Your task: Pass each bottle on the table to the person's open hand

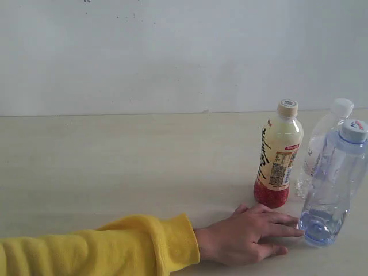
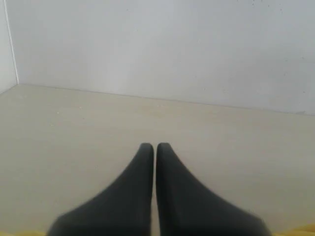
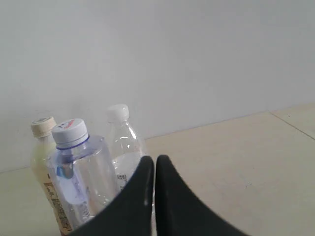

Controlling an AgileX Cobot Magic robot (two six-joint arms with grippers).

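Observation:
Three bottles stand upright at the right of the table (image 1: 115, 167): a pale yellow drink bottle (image 1: 278, 155) with a beige cap and red base, a clear crinkled white-capped bottle (image 1: 322, 144) behind, and a bluish clear bottle (image 1: 333, 184) nearest. The person's hand (image 1: 247, 234), in a yellow sleeve (image 1: 98, 247), rests palm down on the table, fingertips touching the bluish bottle's base. Neither gripper shows in the exterior view. My left gripper (image 2: 155, 146) is shut over bare tabletop. My right gripper (image 3: 155, 159) is shut and empty, with the bluish bottle (image 3: 78, 172), the white-capped bottle (image 3: 123, 142) and the yellow bottle (image 3: 42, 147) beyond it.
A plain white wall (image 1: 172, 52) runs along the table's far edge. A wall corner (image 2: 11, 49) shows in the left wrist view, and yellow fabric (image 2: 302, 231) peeks in at that view's lower corner.

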